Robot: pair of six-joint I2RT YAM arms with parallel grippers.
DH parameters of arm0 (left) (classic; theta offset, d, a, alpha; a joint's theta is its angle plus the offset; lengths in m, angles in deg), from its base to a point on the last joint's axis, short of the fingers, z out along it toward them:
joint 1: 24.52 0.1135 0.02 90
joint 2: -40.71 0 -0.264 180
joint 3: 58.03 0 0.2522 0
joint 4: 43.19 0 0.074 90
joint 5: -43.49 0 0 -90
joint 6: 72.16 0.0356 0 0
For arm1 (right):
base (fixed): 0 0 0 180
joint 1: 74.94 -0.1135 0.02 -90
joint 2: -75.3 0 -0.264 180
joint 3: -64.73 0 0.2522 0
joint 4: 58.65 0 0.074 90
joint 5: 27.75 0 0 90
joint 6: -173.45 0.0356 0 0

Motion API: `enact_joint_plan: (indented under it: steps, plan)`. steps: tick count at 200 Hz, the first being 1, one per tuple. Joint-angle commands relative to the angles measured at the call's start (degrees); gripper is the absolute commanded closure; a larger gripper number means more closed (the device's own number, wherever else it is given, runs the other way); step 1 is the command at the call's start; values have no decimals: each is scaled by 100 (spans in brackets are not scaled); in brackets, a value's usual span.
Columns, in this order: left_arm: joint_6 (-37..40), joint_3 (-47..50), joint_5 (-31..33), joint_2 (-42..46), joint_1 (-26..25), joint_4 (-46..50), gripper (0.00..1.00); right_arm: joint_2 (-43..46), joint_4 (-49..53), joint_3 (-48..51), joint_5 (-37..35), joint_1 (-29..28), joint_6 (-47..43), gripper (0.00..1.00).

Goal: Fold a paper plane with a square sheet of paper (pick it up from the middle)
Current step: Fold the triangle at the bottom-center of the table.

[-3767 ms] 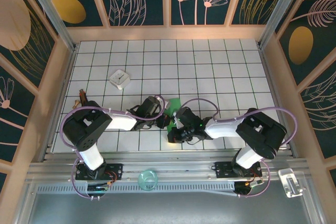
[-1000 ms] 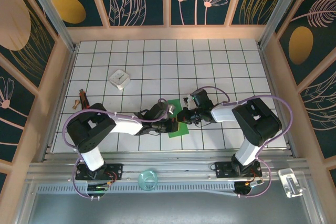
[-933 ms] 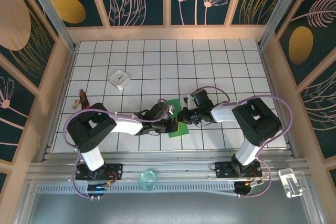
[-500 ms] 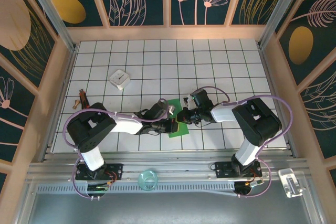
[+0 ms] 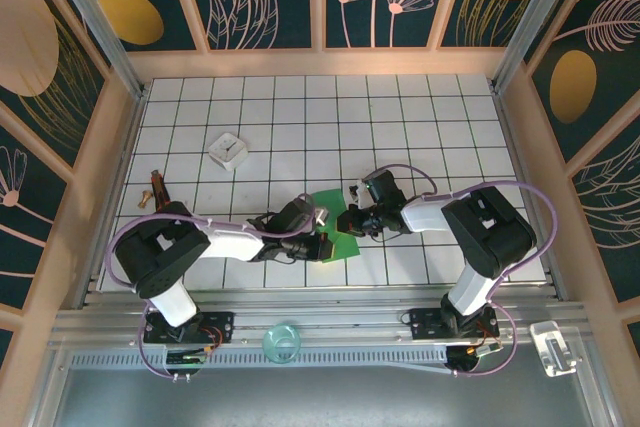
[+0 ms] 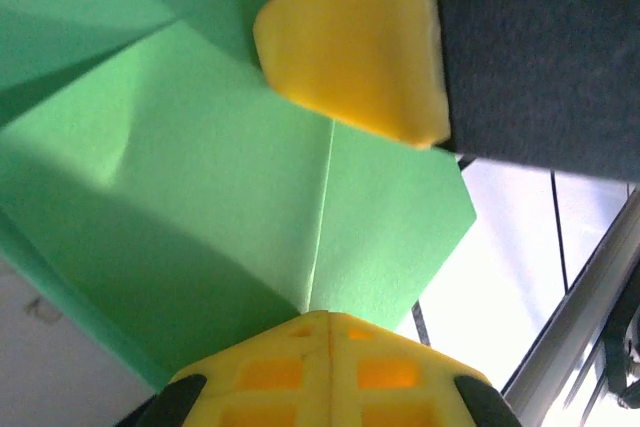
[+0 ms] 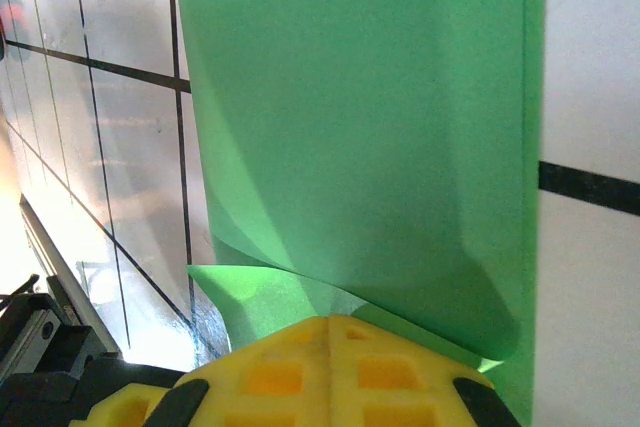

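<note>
Looking down from above, a white tiled table (image 5: 420, 117) fills the middle of the scene, with patterned dark walls around it. Two white arms reach in from the 6 o'clock edge, and both bend toward the table's centre.

Between them lies the sheet of paper (image 5: 330, 207). It is bright green, partly folded, and rests on the tiles slightly toward 6 o'clock from the table's centre.

The left gripper (image 5: 318, 244) sits at the paper's 7 o'clock edge. Its jaws are pressed together, yellow tips nearly meeting, with the paper pinched between them. In the left wrist view a straight crease runs away from those tips across the green surface. It runs toward a yellow fingertip (image 6: 350, 47) of the other arm at 12 o'clock.

The right gripper (image 5: 352, 223) sits at the paper's 3 o'clock edge, near the left one. Its jaws are likewise together. In the right wrist view the paper spreads from the tips toward 12 o'clock, and a small layer bulges up just ahead of them. Whether the tips press on the sheet cannot be told.

A small white box (image 5: 228, 150) rests well apart, at 10 o'clock from the paper.
</note>
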Motion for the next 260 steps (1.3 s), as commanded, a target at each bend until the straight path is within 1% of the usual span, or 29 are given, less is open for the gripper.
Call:
enact_joint_plan:
  steps: [1, 54, 86, 108, 126, 145, 172, 203, 260]
  plan:
    - [188, 299, -276, 28, -101, 1181, 100, -384, 793, 149, -723, 52, -96, 100]
    - [268, 572, -334, 263, -136, 1414, 100, -385, 825, 133, -767, 52, -78, 100]
    - [344, 641, -272, 808, -127, 1506, 100, -386, 837, 131, -758, 52, -71, 100]
    - [104, 599, -311, 1283, -91, 853, 100, -375, 815, 131, -754, 51, -68, 100]
    - [-253, 570, -307, 1375, 1, 45, 100, -377, 792, 146, -750, 52, -54, 100]
    - [-377, 353, -149, 1232, 46, -317, 100, -371, 794, 149, -742, 52, -51, 100]
    - [-162, -38, 106, 701, 106, -1, 100, -351, 809, 125, -756, 52, -61, 100]
    - [-35, -197, -118, 175, 122, 56, 100, -343, 823, 79, -741, 52, -71, 100]
    - [141, 21, -212, -154, 119, 237, 100, -335, 866, -76, -641, 52, -86, 100]
